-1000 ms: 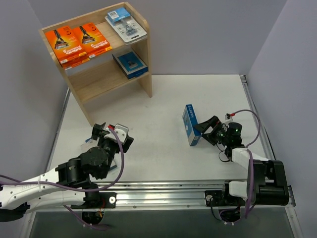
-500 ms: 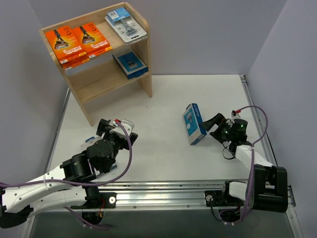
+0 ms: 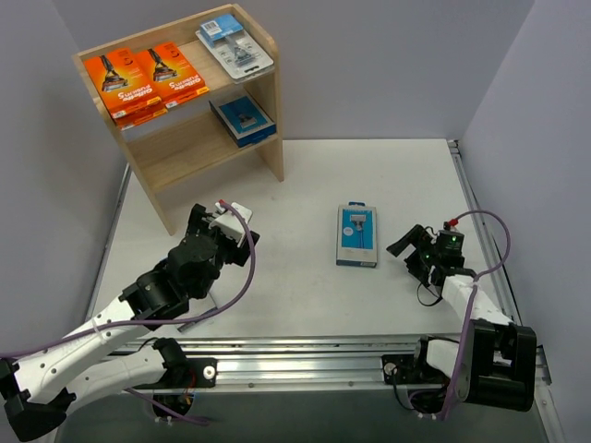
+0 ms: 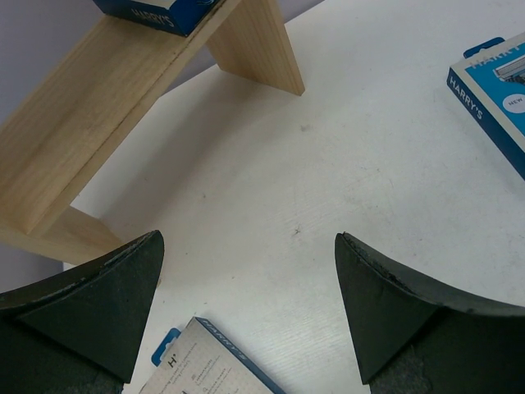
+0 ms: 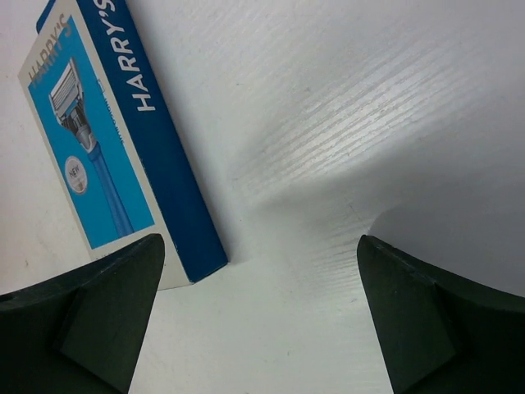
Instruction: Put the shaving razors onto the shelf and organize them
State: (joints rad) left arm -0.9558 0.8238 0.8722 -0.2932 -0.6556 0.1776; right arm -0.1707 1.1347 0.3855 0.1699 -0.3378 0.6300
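Since a second ago the Harry's razor box [image 3: 356, 236] has gone from standing on edge against the right gripper [image 3: 407, 246] to lying flat, face up, on the white table [image 3: 305, 180]. That gripper has drawn back to the right and no longer touches it. The left arm has reached farther toward the shelf [image 3: 185, 148]. The flat box sits right of centre, well apart from the shelf and just left of the right gripper. Right wrist view: fingers spread wide with bare table between them, the box ahead and to the left, blue razor picture up. Left gripper [image 4: 246, 271] also spread wide, holding nothing, hovering near the shelf's left leg. Below it, at the near edge of the left wrist view, lies a second Harry's box [image 4: 205, 361], pale face up; the top view hides most of it under the arm. On the shelf's top tier, two orange razor packs [image 3: 148, 78] lie side by side at the left and a clear blister pack [image 3: 235, 46] at the right. The lower tier holds one blue razor box [image 3: 242, 118] at its right end.
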